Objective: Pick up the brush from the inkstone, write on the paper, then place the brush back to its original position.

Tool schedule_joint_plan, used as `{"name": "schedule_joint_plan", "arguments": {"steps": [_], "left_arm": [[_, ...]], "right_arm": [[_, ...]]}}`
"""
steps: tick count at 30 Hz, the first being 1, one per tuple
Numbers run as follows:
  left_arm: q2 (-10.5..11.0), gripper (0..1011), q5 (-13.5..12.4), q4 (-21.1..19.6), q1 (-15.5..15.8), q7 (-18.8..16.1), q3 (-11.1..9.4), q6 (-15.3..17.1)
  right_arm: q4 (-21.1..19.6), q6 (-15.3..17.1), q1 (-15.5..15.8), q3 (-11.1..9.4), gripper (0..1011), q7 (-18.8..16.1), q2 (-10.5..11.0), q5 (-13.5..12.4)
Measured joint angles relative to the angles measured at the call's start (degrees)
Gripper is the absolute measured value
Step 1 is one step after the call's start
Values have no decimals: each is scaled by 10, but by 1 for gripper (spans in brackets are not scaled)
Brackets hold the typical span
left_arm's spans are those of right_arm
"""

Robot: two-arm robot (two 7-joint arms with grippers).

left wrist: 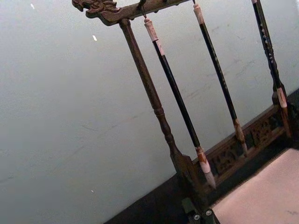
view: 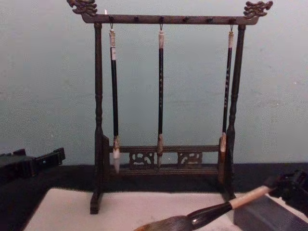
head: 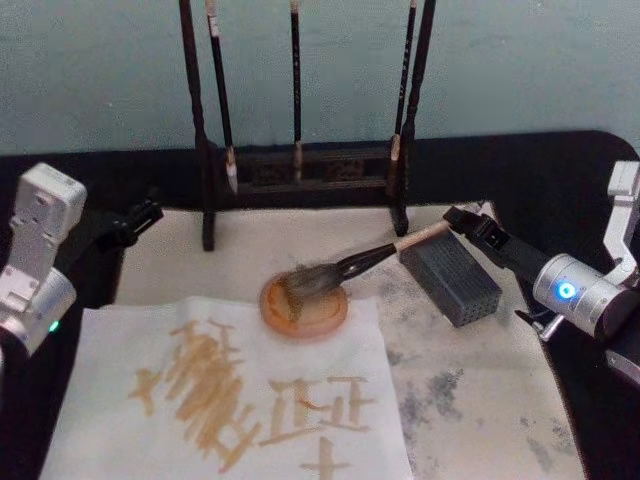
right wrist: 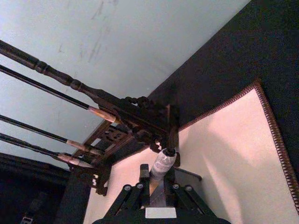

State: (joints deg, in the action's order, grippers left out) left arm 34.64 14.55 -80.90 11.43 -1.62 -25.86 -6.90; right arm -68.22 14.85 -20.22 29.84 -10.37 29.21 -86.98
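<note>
Pale wall behind wooden rack [head: 300, 160]; grey block [head: 450, 278] under brush [head: 345, 270] handle.

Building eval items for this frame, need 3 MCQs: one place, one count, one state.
1. Where do the brush's bristles lie?
A. on the round dish
B. on the grey block
C. on the bare cloth

2. How many thin brushes hang on the rack?
A. two
B. three
C. five

3. What state is the paper in?
A. blank
B. folded in half
C. marked with brown strokes

Key:
1 A: the brush has its bristles on the round dish, while its handle leans on the grey block.
2 B: the chest view shows three thin brushes hanging from the rack.
3 C: the paper lies flat with brown strokes across it.
</note>
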Motion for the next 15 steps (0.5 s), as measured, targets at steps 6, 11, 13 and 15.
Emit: {"name": "schedule_joint_plan", "arguments": {"steps": [6,11,13,15], "left_arm": [[0,1002,0,0,0,0,0,0],[0,1002,0,0,0,0,0,0],[0,1002,0,0,0,0,0,0],[0,1002,0,0,0,0,0,0]], "right_arm": [[0,0,0,0,182,0,0,1],[0,1,2,1,265,3,1,3],[-5,0,3,4,323,7,4,6],[-14,-2,4,9,389,14,10,11]]}}
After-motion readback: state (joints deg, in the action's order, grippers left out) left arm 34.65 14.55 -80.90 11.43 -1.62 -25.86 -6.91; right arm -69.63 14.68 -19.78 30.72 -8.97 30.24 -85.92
